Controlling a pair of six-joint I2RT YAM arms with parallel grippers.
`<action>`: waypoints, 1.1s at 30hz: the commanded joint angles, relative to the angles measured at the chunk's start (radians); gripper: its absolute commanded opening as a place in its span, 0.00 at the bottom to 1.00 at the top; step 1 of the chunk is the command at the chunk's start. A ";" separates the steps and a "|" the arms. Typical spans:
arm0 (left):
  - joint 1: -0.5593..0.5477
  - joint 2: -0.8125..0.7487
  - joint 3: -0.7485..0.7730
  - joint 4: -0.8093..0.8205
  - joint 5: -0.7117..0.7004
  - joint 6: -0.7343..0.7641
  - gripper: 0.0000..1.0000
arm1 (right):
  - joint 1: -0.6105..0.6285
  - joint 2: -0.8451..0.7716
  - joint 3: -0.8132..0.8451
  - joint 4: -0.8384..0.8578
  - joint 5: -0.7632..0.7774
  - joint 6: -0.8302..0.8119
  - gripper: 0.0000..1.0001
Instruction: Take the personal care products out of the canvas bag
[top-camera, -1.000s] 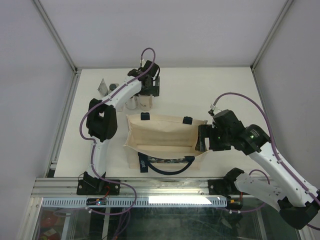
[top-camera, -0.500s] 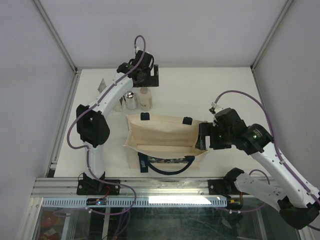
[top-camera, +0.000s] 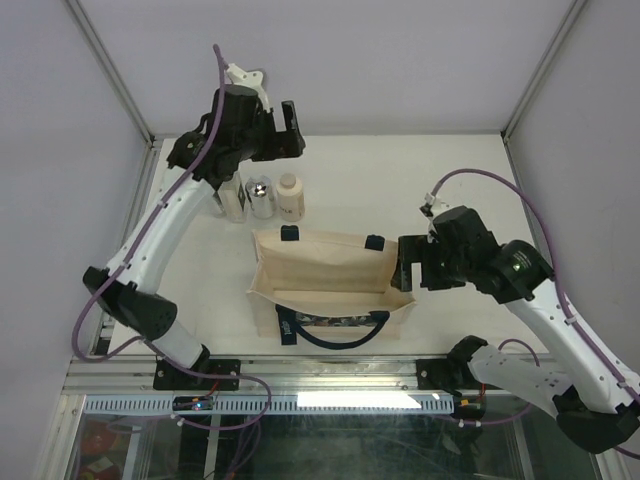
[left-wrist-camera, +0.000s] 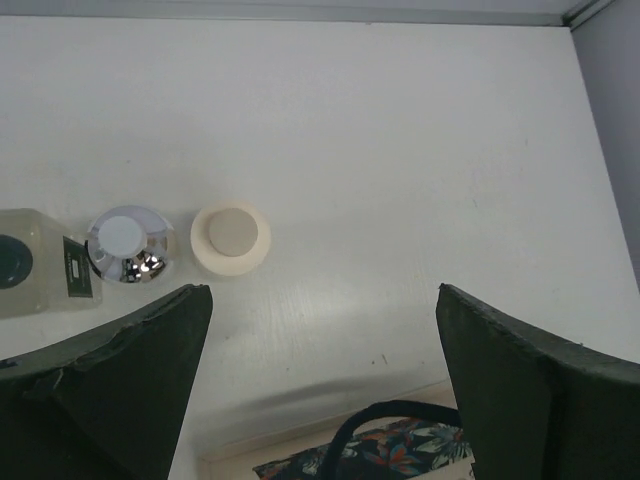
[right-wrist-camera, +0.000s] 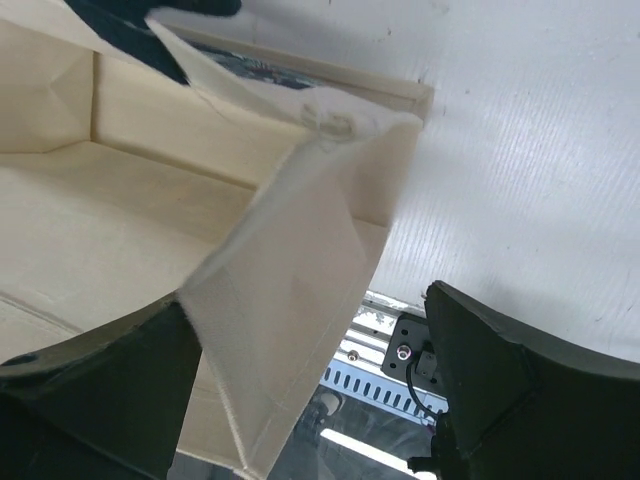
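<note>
Beyond the far edge of the canvas bag (top-camera: 320, 262), three of the products stand upright in a tight row on the table (top-camera: 420, 180). From left to right they are a clear bottle (top-camera: 235, 200) with a dark cap, a silvery bottle (top-camera: 262, 197) and a beige bottle (top-camera: 291, 196), each just beside its neighbour. The flat tube cannot be made out in any view — the left arm crosses part of the table near the row.

The left gripper (left-wrist-camera: 322, 295) hangs high over that far-left area, its jaws spread wide with nothing between them. In its wrist view the bottles lie below and off to the left, with the beige bottle closest to the gap.

The bag lies near the arms with its mouth gaping upward and its long axis running left to right across the table. What shows of the inside is bare canvas, so the unloading looks finished or nearly so.

The right gripper (right-wrist-camera: 308, 300) sits at the bag's right short end, jaws wide. The cloth of that end wall rises between the fingers but is not pinched, and whether a finger touches it I cannot tell.

The right arm is the nearer one to the bag and the left arm to the bottles. To get free, the right gripper would likely need to lift up, so the cloth slips out of the gap.
</note>
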 joint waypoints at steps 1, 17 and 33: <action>-0.001 -0.180 -0.086 0.092 0.034 0.004 0.99 | 0.004 0.033 0.134 0.023 0.041 -0.048 0.93; -0.001 -0.493 -0.035 0.123 -0.082 0.064 0.99 | 0.003 0.184 0.677 -0.042 0.201 -0.126 0.99; -0.001 -0.571 0.108 0.098 -0.253 0.161 0.99 | 0.002 0.278 1.029 -0.037 0.362 -0.201 1.00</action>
